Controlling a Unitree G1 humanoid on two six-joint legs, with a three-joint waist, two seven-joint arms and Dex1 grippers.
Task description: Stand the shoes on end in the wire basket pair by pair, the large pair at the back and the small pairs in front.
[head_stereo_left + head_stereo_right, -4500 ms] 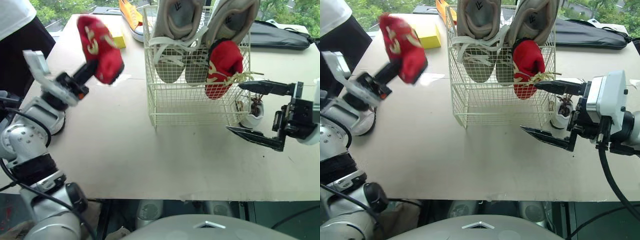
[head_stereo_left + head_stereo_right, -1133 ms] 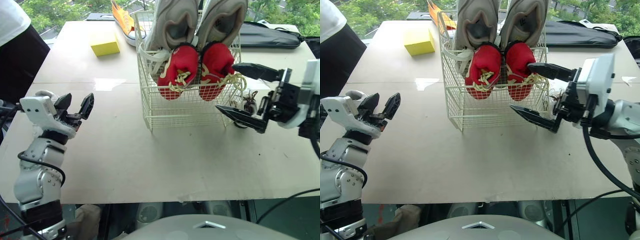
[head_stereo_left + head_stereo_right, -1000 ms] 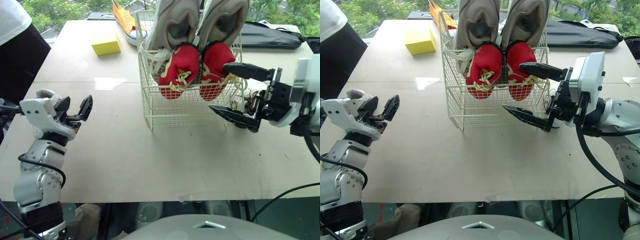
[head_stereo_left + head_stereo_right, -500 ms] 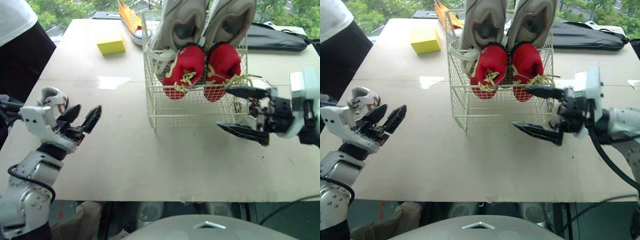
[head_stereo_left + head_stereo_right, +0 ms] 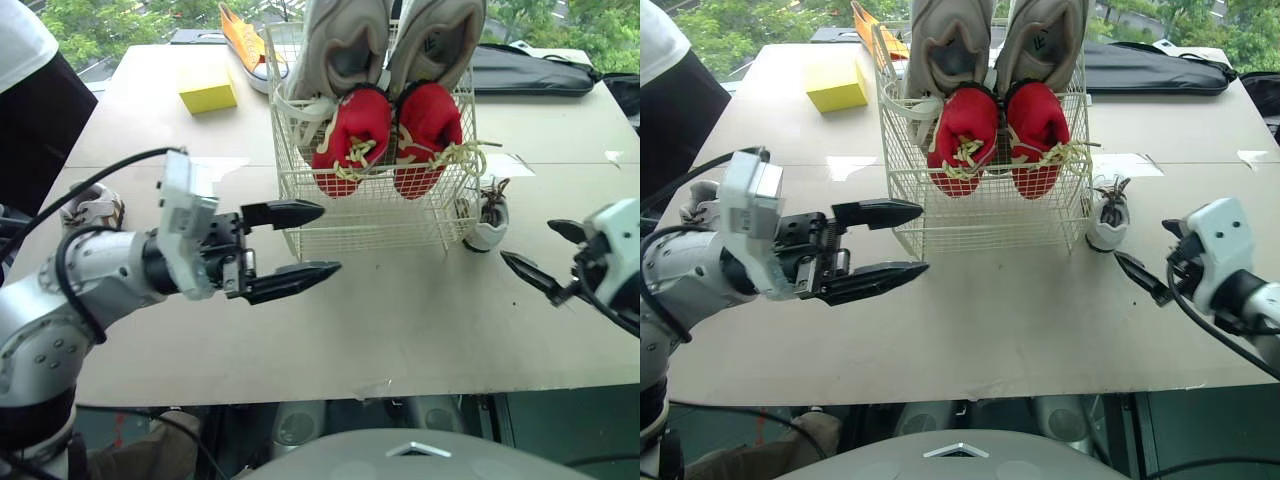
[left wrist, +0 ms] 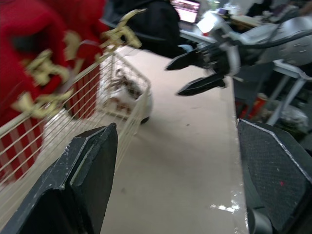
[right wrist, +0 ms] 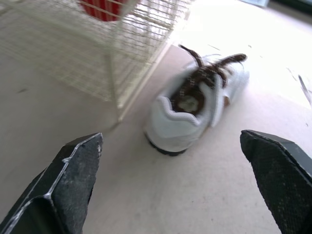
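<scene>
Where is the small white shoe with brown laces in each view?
Left eye: white shoe by the wire basket's right front corner.
Right eye: shoe, same place.
Left wrist: shoe beyond that corner.
Right wrist: shoe beside that corner.
Shared landmark: the wire basket.

1. The left tool [image 6: 175, 131] is holding its two black fingers wide apart above the beige bench [image 6: 190, 165].
2. The red shoes with yellow laces [image 6: 29, 58] are standing inside the cream wire basket [image 6: 130, 72].
3. A small white shoe with dark laces [image 6: 145, 105] is sitting just beside the basket's corner.
4. Beyond it, the right tool [image 6: 174, 78] is hovering with its fingers parted.
</scene>
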